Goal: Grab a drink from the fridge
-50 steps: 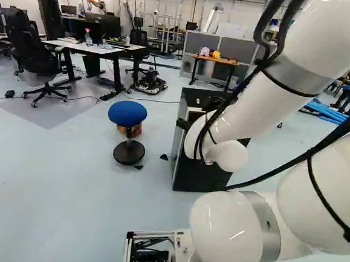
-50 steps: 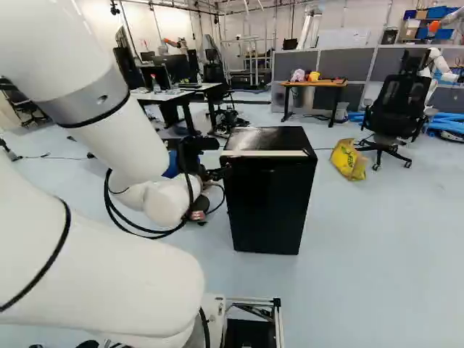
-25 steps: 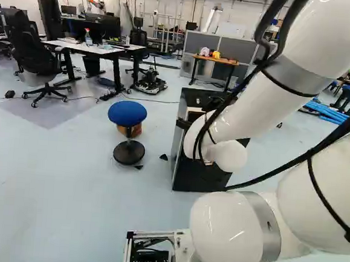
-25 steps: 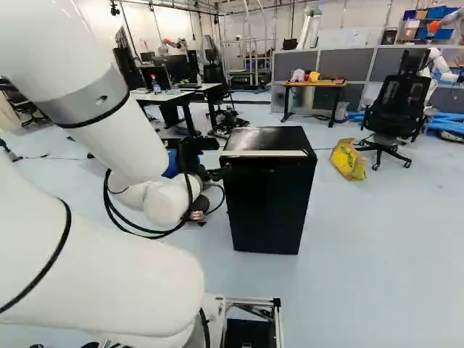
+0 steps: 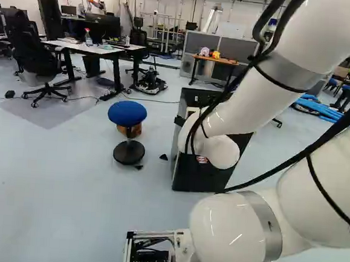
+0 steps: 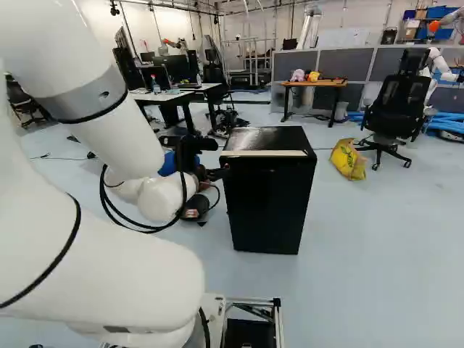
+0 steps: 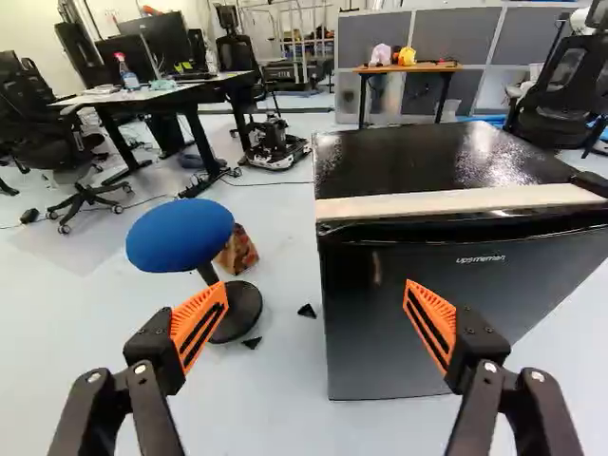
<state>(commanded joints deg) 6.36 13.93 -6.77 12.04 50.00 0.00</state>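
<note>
At the foot of both base views the white arm [image 5: 233, 233] rises from its lowest joint, beside a metal frame [image 5: 180, 253]. Its thick lower section leans outward, to the right in the left base view. The forearm [image 6: 119, 141] slants down and forward from high up, crossing in front of the fridge in the left base view. It ends in a rounded wrist joint [image 6: 163, 199], with black cables [image 6: 109, 206] looped around it. Beyond that joint the black gripper [image 6: 216, 174] reaches forward, close by the front of the fridge. Its jaws are spread wide, the orange pads [image 7: 196, 321] well apart and gripping nothing. In the wrist view one finger stands before the fridge door and the other before the stool's base; whether the gripper touches the door, I can't tell.

The black fridge [image 6: 270, 196] stands upright on the floor ahead of the base, its door closed, a pale strip [image 7: 456, 200] running along the top front edge. Near it is a stool with a round blue seat [image 7: 180, 235]. Farther off, a yellow bag [image 6: 349, 159] lies on the floor by a black office chair [image 6: 399, 109]. Beyond are a wood-topped table [image 6: 315, 84] and grey partitions [image 6: 355, 67].
</note>
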